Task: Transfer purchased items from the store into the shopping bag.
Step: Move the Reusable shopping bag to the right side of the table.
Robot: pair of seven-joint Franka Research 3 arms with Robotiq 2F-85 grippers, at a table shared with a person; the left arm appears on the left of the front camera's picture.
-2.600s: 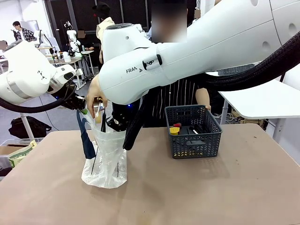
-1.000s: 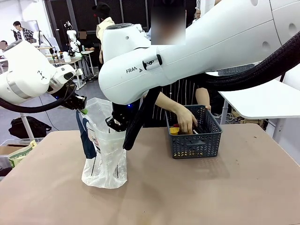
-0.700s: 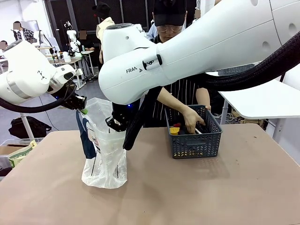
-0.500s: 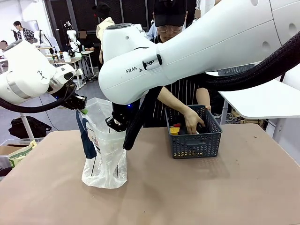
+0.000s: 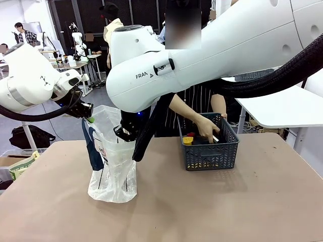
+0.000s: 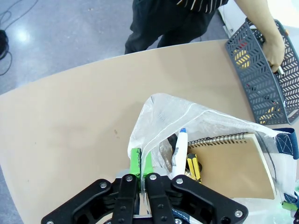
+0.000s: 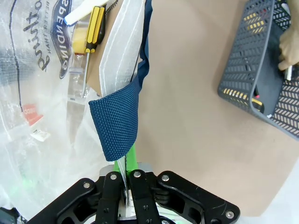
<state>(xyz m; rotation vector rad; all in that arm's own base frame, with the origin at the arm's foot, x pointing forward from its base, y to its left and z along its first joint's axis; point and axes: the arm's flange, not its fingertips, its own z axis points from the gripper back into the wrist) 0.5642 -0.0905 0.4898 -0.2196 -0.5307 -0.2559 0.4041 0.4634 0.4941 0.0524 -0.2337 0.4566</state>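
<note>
The slim item (image 7: 288,73) lies in the store (image 5: 209,151), gripped by the person's hand (image 5: 207,130); the shopping bag (image 5: 113,171) stands well to its left on the worktop (image 5: 202,212); left pincer (image 6: 140,161) and right pincer (image 7: 126,163) each clench the rim, mouth spread; the hand looks nearest.

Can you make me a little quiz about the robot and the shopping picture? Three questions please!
1. True or false: the left gripper and the right gripper are both shut on the rim of the translucent whitish plastic bag with navy strap handles.
2. Pick one: where is the person's hand? A) reaching into the dark grey lattice plastic basket. B) inside the bag. C) flat on the table.
3. Fill in: the tan, spiral-bound thing lying inside the bag is a ____.

Key: 1 true. 2 A. 3 notebook.
</note>
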